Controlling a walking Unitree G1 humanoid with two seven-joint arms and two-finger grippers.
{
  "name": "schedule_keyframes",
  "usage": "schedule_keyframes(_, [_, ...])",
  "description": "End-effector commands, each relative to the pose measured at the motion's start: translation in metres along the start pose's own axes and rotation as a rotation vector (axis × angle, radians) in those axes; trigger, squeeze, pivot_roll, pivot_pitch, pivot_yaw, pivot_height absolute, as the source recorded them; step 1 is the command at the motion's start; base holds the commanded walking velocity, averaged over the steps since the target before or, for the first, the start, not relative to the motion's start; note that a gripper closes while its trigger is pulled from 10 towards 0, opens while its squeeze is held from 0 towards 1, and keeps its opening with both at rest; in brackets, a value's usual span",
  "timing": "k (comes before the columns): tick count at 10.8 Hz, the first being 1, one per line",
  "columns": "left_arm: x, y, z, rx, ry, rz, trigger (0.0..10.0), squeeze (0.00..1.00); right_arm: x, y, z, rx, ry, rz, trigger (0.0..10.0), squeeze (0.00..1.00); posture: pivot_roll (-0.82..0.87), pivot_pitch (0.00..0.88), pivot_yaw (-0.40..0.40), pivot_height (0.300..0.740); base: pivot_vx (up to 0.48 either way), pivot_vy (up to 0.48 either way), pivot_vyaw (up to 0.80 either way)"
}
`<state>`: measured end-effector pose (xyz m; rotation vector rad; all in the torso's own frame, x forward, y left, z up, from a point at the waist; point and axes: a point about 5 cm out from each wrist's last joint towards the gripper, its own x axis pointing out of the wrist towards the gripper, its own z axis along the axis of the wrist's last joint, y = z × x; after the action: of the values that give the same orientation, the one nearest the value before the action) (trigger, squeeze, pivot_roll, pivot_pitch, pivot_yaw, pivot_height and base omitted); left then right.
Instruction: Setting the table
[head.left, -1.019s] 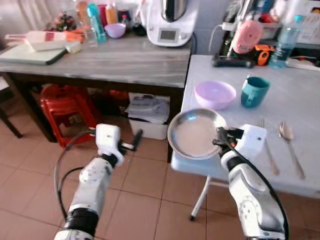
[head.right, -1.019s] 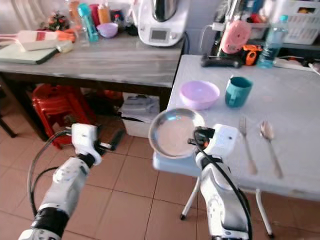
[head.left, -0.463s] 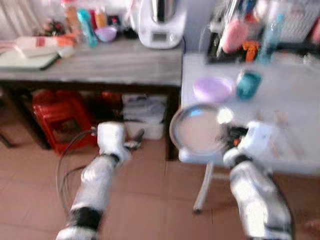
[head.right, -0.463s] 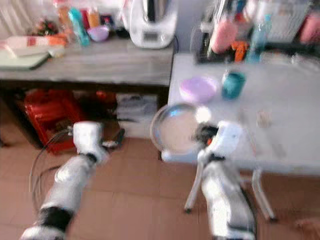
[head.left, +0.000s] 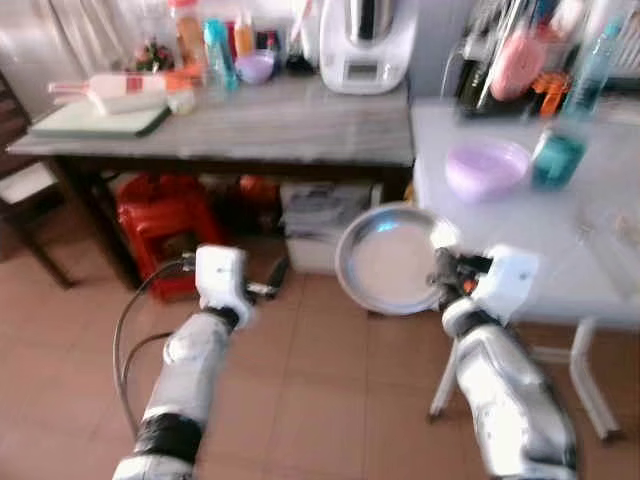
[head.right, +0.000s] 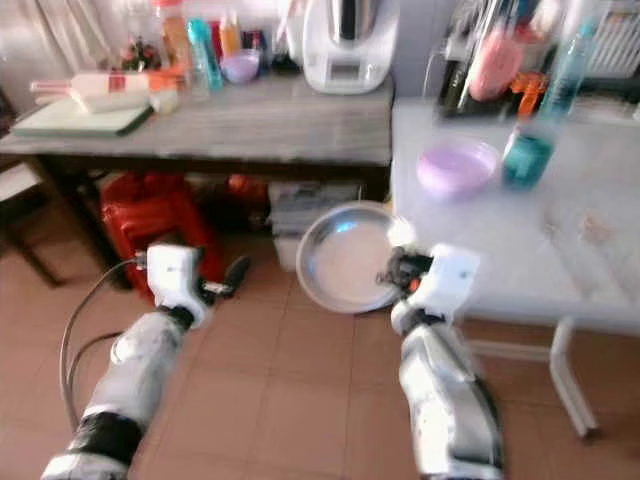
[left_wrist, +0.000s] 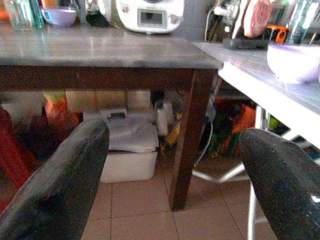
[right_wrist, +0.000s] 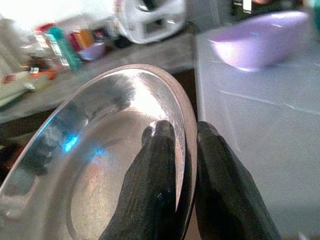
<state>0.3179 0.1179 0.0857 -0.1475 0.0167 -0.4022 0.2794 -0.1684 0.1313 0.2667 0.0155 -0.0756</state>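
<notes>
My right gripper (head.left: 441, 277) is shut on the rim of a round steel plate (head.left: 385, 262), which hangs over the tiled floor just left of the white table (head.left: 560, 260). The right wrist view shows both fingers (right_wrist: 160, 170) pinching the steel plate (right_wrist: 90, 165) at its edge. A lilac bowl (head.left: 486, 167) and a teal cup (head.left: 558, 159) stand on the white table. My left gripper (head.left: 275, 280) is open over the floor, holding nothing. In the left wrist view its two fingers (left_wrist: 60, 185) are spread wide.
A dark wooden table (head.left: 240, 125) with a grey top carries bottles, a white appliance (head.left: 366, 45) and a cutting board. Beneath it sit a red stool (head.left: 160, 225) and a white box (head.left: 318, 215). A dish rack and water bottle (head.left: 590, 65) stand at the white table's back.
The whole view has shifted: the tables now lie farther to the right, so the camera has moved or turned left. The plate, earlier over the table's corner, now hangs over the floor.
</notes>
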Motion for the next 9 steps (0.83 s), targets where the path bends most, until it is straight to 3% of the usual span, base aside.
schedule_keyframes(1, [0.0001,0.0088,0.0064,0.029,-0.008,0.02,10.0,0.0,0.0011,0.0069,0.006,0.014,-0.033,0.013,10.0,0.0,-0.02,0.0,0.058,0.74,0.0,0.442,0.0])
schedule_keyframes(4, [0.0015,0.0065,0.0071,0.028,-0.011,0.018,10.0,0.0,0.0013,0.0042,0.0072,0.012,-0.043,0.004,10.0,0.0,-0.02,0.0,0.058,0.74,0.0,0.447,0.0])
schedule_keyframes(9, [0.0014,0.0007,0.0095,-0.02,-0.02,-0.053,10.0,0.0,0.0002,0.0027,0.0104,-0.004,-0.071,0.003,10.0,0.0,-0.03,0.0,0.063,0.74,0.06,0.0,0.0])
